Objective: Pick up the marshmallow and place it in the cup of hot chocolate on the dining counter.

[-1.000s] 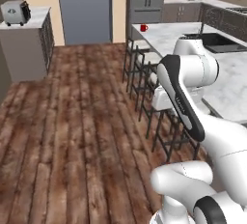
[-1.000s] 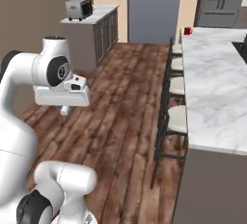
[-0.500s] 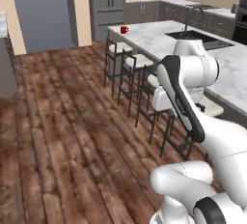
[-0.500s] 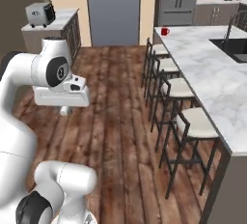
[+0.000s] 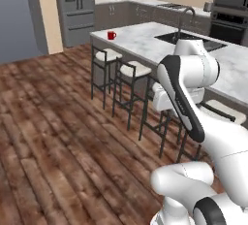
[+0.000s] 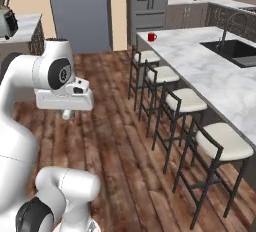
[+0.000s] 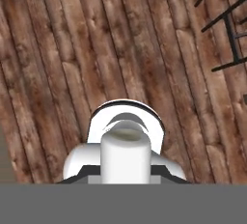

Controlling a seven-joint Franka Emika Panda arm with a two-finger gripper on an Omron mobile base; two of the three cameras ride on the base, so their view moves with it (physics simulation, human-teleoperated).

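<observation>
Spreading across the lower left of both base views, the plank floor (image 5: 53, 136) lies wide and bare, giving broad open room up to the stool legs. Next in size, the marble tabletop (image 6: 210, 71) runs from the middle of the right base view down to its right edge, its thick slab edge overhanging a row of stools (image 6: 186, 101) tucked just beside it; a dark sink (image 6: 239, 52) is set into it near the right edge. A tall fridge (image 5: 77, 8) stands at the top of the left base view, right behind the tabletop's far corner. On that far corner, close to the slab edge, sits the red cup of hot chocolate (image 5: 111, 35), also seen upper centre in the right base view (image 6: 152, 37). The marshmallow is held between the claw's fingers. The claw is closed on it; the hand view looks down at floor planks.
</observation>
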